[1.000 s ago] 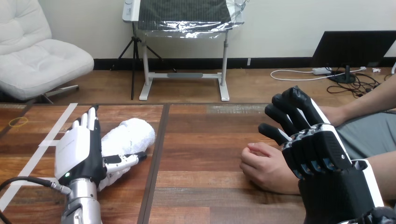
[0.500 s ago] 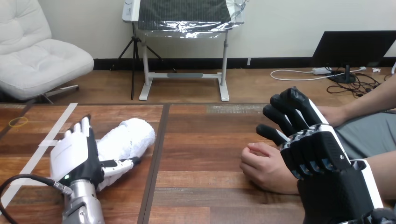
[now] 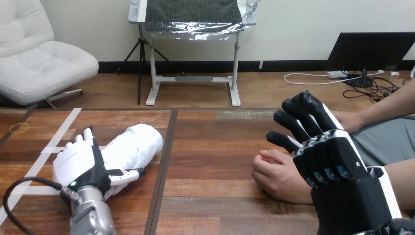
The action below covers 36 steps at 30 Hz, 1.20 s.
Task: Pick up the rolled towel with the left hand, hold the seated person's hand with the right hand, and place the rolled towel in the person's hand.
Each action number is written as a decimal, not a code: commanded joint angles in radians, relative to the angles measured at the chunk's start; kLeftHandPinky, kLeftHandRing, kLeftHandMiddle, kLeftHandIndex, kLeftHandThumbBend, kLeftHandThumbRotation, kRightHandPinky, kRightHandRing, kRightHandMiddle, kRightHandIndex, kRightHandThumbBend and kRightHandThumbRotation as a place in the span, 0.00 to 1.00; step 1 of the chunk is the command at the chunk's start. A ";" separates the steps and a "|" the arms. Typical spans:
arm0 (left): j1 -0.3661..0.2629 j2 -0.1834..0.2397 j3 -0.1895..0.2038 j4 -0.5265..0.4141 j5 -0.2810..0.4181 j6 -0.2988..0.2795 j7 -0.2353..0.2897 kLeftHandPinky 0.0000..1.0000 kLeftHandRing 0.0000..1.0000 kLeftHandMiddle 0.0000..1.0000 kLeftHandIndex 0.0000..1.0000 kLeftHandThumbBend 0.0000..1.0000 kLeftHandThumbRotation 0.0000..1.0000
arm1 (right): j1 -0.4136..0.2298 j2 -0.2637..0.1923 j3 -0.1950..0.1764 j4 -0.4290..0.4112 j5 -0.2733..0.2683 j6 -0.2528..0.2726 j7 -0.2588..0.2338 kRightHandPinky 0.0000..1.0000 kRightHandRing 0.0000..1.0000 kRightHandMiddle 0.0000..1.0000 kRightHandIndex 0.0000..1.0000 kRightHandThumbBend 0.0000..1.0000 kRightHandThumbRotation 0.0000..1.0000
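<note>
L hand (image 3: 78, 164): fingers straight, thumb out to 3 o'clock against the rolled towel (image 3: 134, 144), nothing gripped. Towel's a white, nubby cylinder on the wood-plank counter (image 3: 215, 147), at that hand's 2 o'clock. R hand (image 3: 328, 156): fingers splayed toward 11, empty, beside person's hand (image 3: 276, 174), a loose fist; contact unclear.

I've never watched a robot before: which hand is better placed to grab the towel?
Left. The left hand lies open against the towel; the right hand is across the table, by the person's hand.
</note>
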 commanded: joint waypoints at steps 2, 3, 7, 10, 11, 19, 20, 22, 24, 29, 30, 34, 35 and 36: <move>-0.108 -0.001 -0.030 -0.046 0.013 0.044 -0.041 1.00 1.00 1.00 1.00 1.00 0.39 | -0.048 0.011 0.002 -0.033 0.015 -0.019 0.005 0.81 0.90 0.91 0.90 1.00 1.00; -0.110 -0.001 -0.032 -0.045 0.013 0.048 -0.044 1.00 1.00 1.00 1.00 1.00 0.40 | -0.049 0.011 0.002 -0.032 0.016 -0.019 0.006 0.81 0.90 0.91 0.90 1.00 1.00; -0.121 -0.002 -0.039 -0.034 0.007 0.060 -0.054 1.00 1.00 1.00 1.00 0.99 0.40 | -0.049 0.009 0.001 -0.031 0.020 -0.023 0.008 0.81 0.90 0.91 0.90 1.00 1.00; -0.130 -0.002 -0.042 -0.021 0.003 0.059 -0.055 1.00 1.00 1.00 1.00 0.99 0.40 | -0.049 0.009 0.000 -0.035 0.020 -0.020 0.009 0.81 0.89 0.91 0.90 1.00 1.00; -0.133 -0.002 -0.044 -0.018 0.002 0.059 -0.059 1.00 1.00 1.00 1.00 0.99 0.40 | -0.048 0.009 -0.001 -0.036 0.019 -0.021 0.008 0.81 0.89 0.91 0.90 1.00 1.00; -0.154 -0.003 -0.049 0.004 -0.007 0.060 -0.078 1.00 1.00 1.00 1.00 0.99 0.41 | -0.055 0.009 -0.006 -0.027 0.024 -0.035 0.015 0.80 0.89 0.90 0.90 0.99 1.00; -0.159 -0.003 -0.050 0.007 -0.008 0.061 -0.082 1.00 1.00 1.00 1.00 0.99 0.42 | -0.056 0.009 -0.007 -0.027 0.025 -0.036 0.016 0.80 0.89 0.90 0.90 0.99 1.00; -0.164 -0.004 -0.052 0.012 -0.009 0.062 -0.086 1.00 1.00 1.00 1.00 1.00 0.42 | -0.057 0.009 -0.008 -0.027 0.026 -0.036 0.017 0.80 0.89 0.90 0.90 0.99 1.00; -0.172 -0.004 -0.053 0.018 -0.011 0.063 -0.093 1.00 1.00 1.00 1.00 1.00 0.43 | -0.059 0.007 -0.007 -0.027 0.034 -0.036 0.021 0.80 0.89 0.90 0.90 0.99 1.00; -0.189 -0.006 -0.054 0.032 -0.022 0.062 -0.104 1.00 1.00 1.00 1.00 1.00 0.43 | -0.061 0.007 -0.007 -0.027 0.042 -0.035 0.024 0.80 0.89 0.90 0.90 0.99 1.00; -0.192 -0.007 -0.054 0.035 -0.025 0.062 -0.106 1.00 1.00 1.00 1.00 1.00 0.43 | -0.061 0.007 -0.008 -0.027 0.043 -0.034 0.025 0.80 0.89 0.90 0.90 0.99 1.00; -0.208 -0.004 -0.064 0.047 -0.027 0.071 -0.124 1.00 1.00 1.00 0.99 0.99 0.44 | -0.063 0.005 -0.011 -0.026 0.047 -0.034 0.027 0.79 0.89 0.90 0.90 1.00 1.00; -0.213 -0.004 -0.067 0.050 -0.027 0.075 -0.130 1.00 1.00 1.00 0.99 0.99 0.44 | -0.063 0.004 -0.011 -0.026 0.048 -0.034 0.028 0.79 0.89 0.90 0.90 1.00 1.00; -0.216 -0.003 -0.069 0.053 -0.028 0.077 -0.132 1.00 1.00 1.00 0.99 0.99 0.45 | -0.064 0.004 -0.012 -0.026 0.049 -0.034 0.029 0.79 0.89 0.90 0.90 1.00 1.00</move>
